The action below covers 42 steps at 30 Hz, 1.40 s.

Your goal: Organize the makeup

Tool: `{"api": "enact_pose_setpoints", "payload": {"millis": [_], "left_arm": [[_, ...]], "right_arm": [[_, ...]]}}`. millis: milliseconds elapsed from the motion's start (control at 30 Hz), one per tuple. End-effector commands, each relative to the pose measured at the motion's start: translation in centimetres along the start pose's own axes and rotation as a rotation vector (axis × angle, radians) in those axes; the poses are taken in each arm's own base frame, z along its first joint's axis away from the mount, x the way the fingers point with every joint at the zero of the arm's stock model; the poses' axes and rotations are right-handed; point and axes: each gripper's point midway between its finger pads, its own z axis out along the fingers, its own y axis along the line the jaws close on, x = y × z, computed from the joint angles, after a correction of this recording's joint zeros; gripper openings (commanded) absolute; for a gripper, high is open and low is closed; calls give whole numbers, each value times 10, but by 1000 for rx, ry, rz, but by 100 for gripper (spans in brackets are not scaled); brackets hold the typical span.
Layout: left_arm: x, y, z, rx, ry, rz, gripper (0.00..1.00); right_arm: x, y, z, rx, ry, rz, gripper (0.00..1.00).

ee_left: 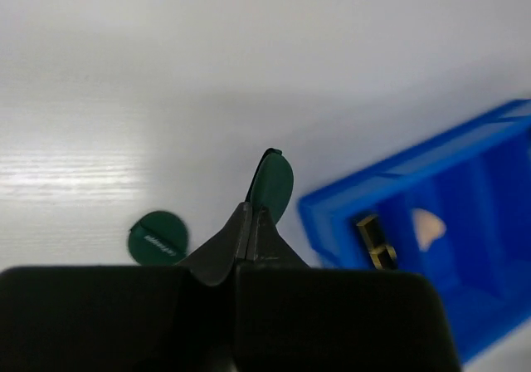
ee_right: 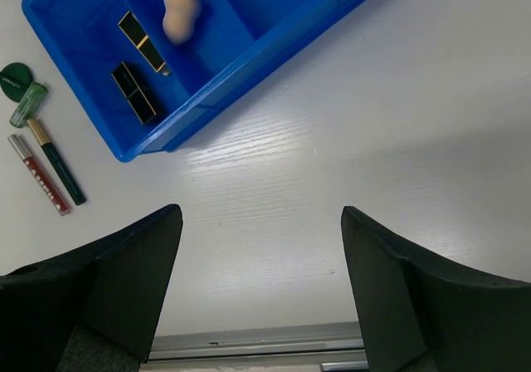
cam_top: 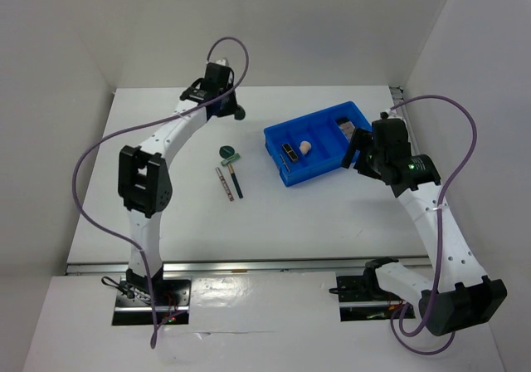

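My left gripper [cam_top: 231, 106] is shut on a dark green round compact [ee_left: 272, 185], held edge-on above the table near the middle; the compact also shows in the top view [cam_top: 240, 113]. A second green compact [cam_top: 226, 150] lies on the table, with a small green tube [cam_top: 235, 158] and two thin pencils [cam_top: 237, 181] beside it. A blue divided tray [cam_top: 324, 158] holds a peach sponge [cam_top: 306, 147], black-gold lipstick tubes [ee_right: 134, 92] and a dark item [cam_top: 346, 127]. My right gripper [ee_right: 260, 214] is open and empty above bare table, near the tray's right end.
White walls close in the table at the back and both sides. The table's metal front edge [ee_right: 249, 339] shows below my right gripper's fingers. Purple cables loop over both arms.
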Motion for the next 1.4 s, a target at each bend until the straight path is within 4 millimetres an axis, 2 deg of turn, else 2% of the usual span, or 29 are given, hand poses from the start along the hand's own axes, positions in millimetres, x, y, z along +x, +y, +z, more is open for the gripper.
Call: {"api": "enact_pose_setpoints", "payload": {"millis": [0, 33, 100, 133, 167, 200, 233, 300, 400, 533, 700, 733, 800, 867, 900, 1000, 1067, 1133, 1200, 1233, 1300, 1367], "left_arm": [[-17, -67, -36, 219, -72, 26, 0], [-2, -87, -35, 242, -47, 52, 0], [9, -111, -24, 265, -23, 78, 0], [24, -127, -22, 284, 10, 100, 0], [30, -137, -19, 299, 26, 98, 0], [24, -154, -24, 346, 17, 103, 0], [42, -165, -12, 359, 48, 111, 0], [49, -179, -10, 385, 61, 113, 0], [70, -191, 3, 409, 91, 121, 0], [87, -200, 13, 414, 113, 116, 0], [93, -204, 22, 408, 116, 113, 0], [87, -207, 21, 414, 94, 110, 0], [92, -204, 30, 401, 96, 110, 0], [84, -209, 31, 410, 68, 106, 0], [88, -208, 38, 405, 74, 107, 0], [83, -210, 42, 397, 51, 103, 0], [90, -208, 53, 393, 58, 104, 12], [87, -210, 51, 398, 50, 103, 28], [83, -212, 45, 405, 40, 101, 60], [79, -213, 42, 413, 29, 99, 72], [68, -218, 25, 441, 7, 108, 78], [55, -221, 7, 458, -19, 115, 78]], "right_arm": [[-4, 2, -6, -14, -28, 9, 85], [-6, 4, -6, -19, -36, 11, 85], [-8, 5, -5, -19, -36, 11, 85], [-6, 4, -5, -14, -28, 9, 85], [-10, 4, -7, -11, -42, 11, 85], [-10, 4, -7, -11, -42, 11, 85], [-13, 2, -12, -6, -55, 13, 85], [-13, 0, -15, 1, -61, 13, 85], [-14, 0, -18, -3, -69, 15, 86], [-9, -3, -16, 6, -53, 12, 86], [-11, -1, -16, 6, -53, 12, 86], [-11, -1, -16, 6, -53, 12, 86], [-11, -1, -16, 6, -53, 12, 86], [-11, -1, -16, 6, -53, 12, 86], [-11, -1, -16, 6, -53, 12, 86], [-11, -1, -16, 6, -53, 12, 86], [-9, -3, -16, 10, -45, 10, 86], [-9, -3, -16, 10, -45, 10, 86], [-9, -3, -16, 10, -45, 10, 86], [-10, -2, -18, 6, -53, 12, 86], [-8, -4, -19, 10, -45, 10, 86], [-8, -4, -19, 10, -45, 10, 86]]}}
